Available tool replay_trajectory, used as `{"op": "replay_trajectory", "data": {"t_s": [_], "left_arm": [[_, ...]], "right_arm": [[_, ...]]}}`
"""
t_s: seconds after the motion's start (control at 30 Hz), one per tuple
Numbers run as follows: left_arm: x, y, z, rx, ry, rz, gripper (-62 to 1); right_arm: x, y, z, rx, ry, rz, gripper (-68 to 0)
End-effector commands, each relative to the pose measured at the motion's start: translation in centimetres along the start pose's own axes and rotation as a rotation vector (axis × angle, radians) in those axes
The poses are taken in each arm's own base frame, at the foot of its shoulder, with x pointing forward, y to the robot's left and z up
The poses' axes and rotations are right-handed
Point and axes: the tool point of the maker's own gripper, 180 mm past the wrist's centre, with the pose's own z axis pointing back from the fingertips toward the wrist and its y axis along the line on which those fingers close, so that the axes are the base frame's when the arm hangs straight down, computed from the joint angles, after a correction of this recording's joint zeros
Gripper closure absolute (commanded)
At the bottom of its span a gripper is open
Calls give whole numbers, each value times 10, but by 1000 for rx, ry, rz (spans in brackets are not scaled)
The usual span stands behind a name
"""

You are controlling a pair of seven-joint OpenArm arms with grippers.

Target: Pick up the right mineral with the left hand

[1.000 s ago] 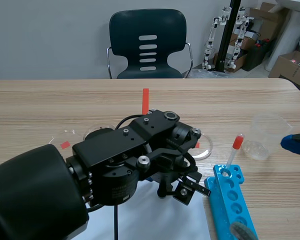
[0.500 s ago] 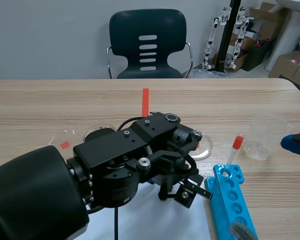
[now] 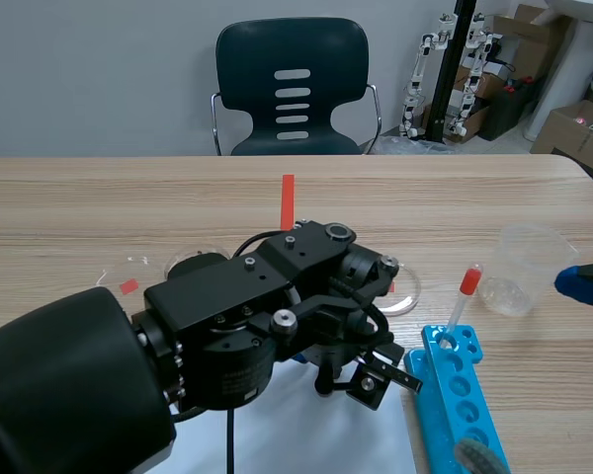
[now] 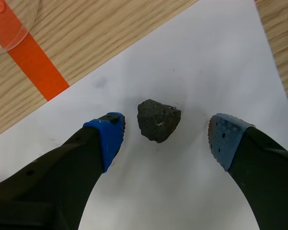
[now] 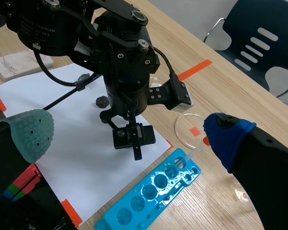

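So we've got the left gripper (image 4: 166, 139) lined up right over the dark mineral (image 4: 158, 120), which sits on the white paper (image 4: 221, 72) between our part-open fingers (image 4: 108, 141), touching neither pad. Nothing's grabbed yet, we reckon closing and lifting is all that's left

1. We find the mineral (image 4: 158, 120) on the paper sheet (image 4: 206, 57), between the fingers of the left gripper (image 4: 166, 136), touching neither.
2. Tube rack (image 3: 460, 405): just right of the sheet.
3. Dish (image 3: 405, 289): beyond the sheet.
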Motion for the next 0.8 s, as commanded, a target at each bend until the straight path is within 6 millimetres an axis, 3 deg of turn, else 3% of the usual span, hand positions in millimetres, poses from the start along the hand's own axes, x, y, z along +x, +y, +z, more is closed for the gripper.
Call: {"op": "replay_trajectory", "data": {"t_s": [0.0, 0.1, 0.63, 0.77], "left_arm": [[11, -16, 7, -33, -28, 6, -384], [11, -17, 7, -39, -25, 14, -344], [5, -14, 0, -29, -7, 37, -344], [5, -14, 0, -30, -7, 37, -305]], "right_arm": [[6, 0, -1, 7, -25, -1, -679], [6, 0, -1, 7, -25, -1, -679], [6, 0, -1, 7, -25, -1, -679], [6, 0, -1, 7, -25, -1, -679]]}}
